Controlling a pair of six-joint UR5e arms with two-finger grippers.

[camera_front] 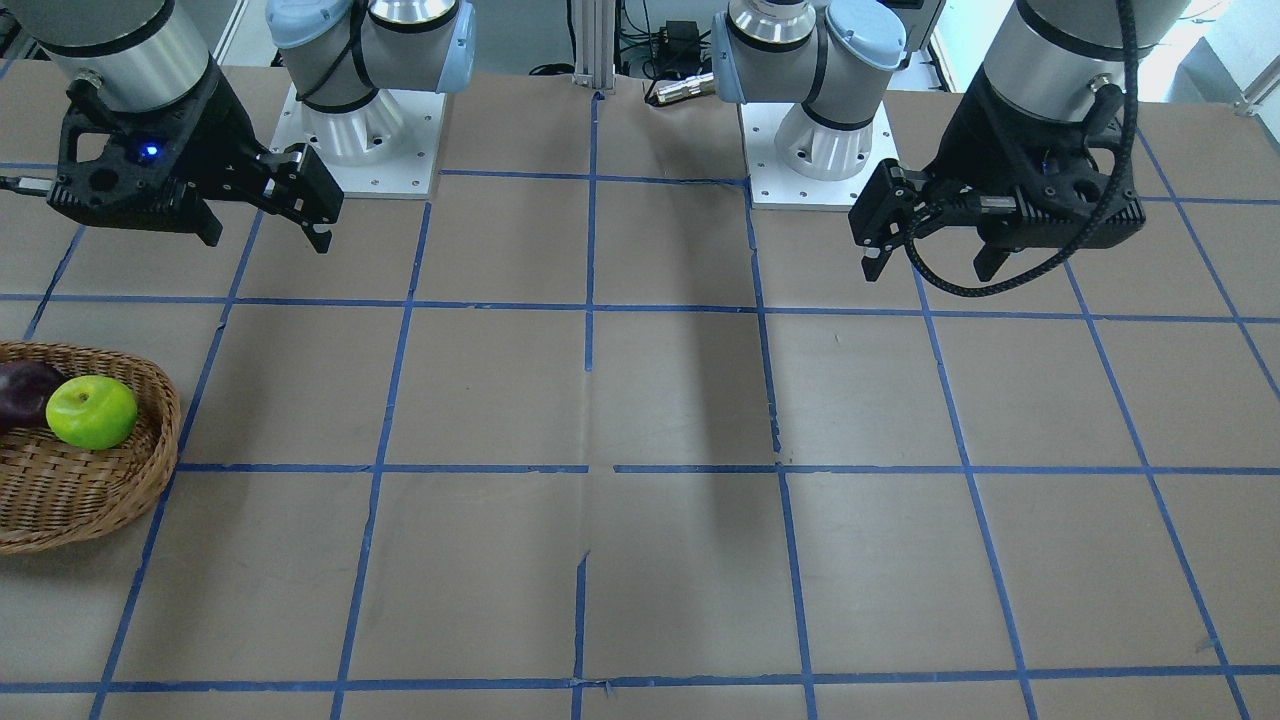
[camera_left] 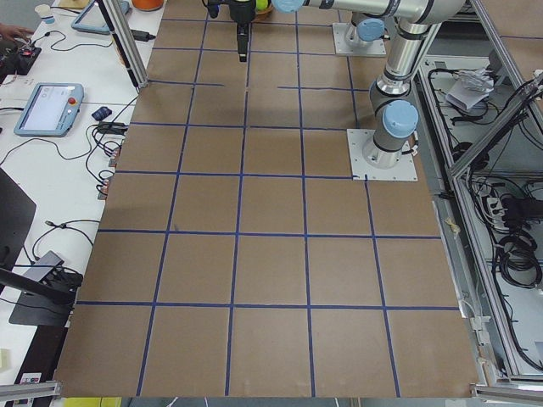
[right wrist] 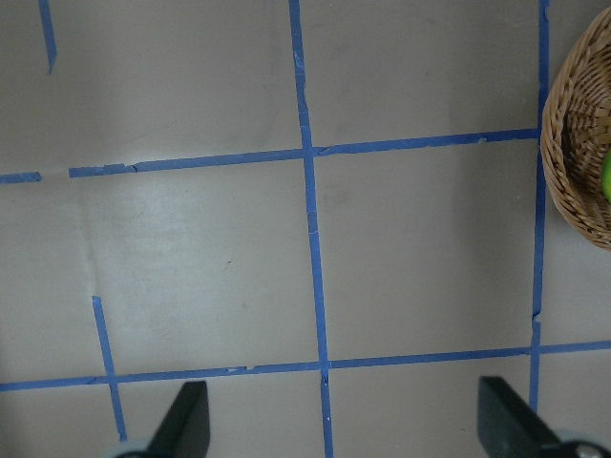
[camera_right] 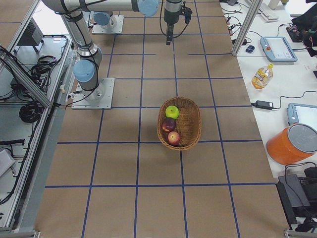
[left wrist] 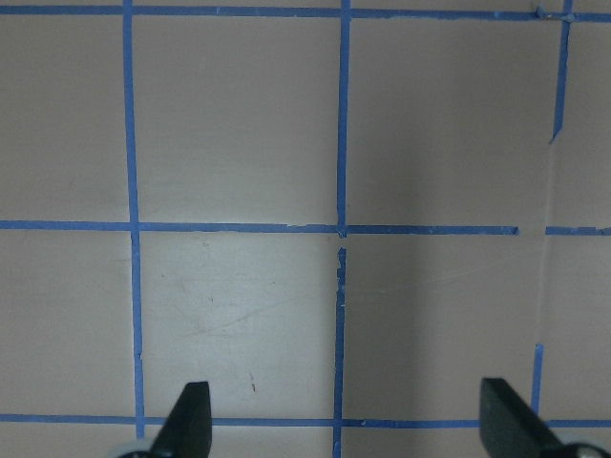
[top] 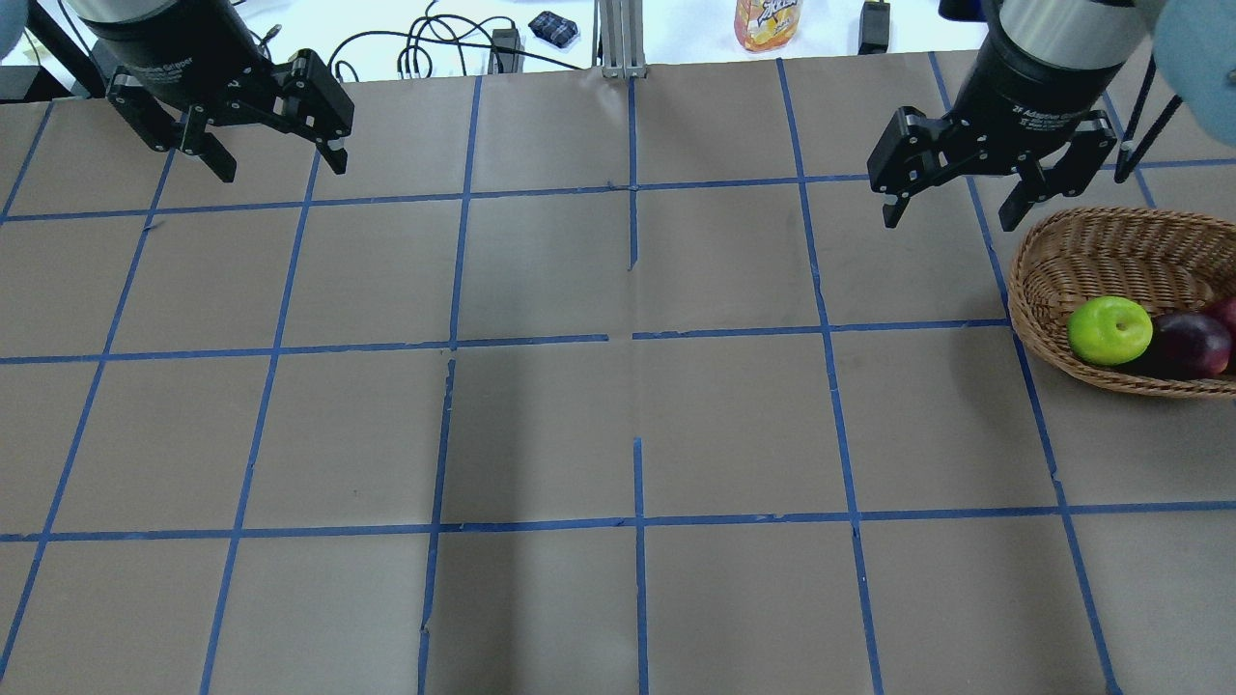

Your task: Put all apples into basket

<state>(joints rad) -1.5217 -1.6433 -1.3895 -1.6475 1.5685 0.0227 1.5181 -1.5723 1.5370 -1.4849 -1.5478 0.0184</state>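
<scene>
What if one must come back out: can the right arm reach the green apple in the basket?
Probably yes: the right gripper hangs open beside the basket, and the green apple lies uncovered inside.

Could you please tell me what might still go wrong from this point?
The right pincer hangs open beside the light-brown woven wicker basket; a low swing that way might clip its rim.
The lime-green apple lies close to that shallow rim, so a knock could roll it out.
The streaky red apple falls outside the front view, so a count there may miss it.
</scene>
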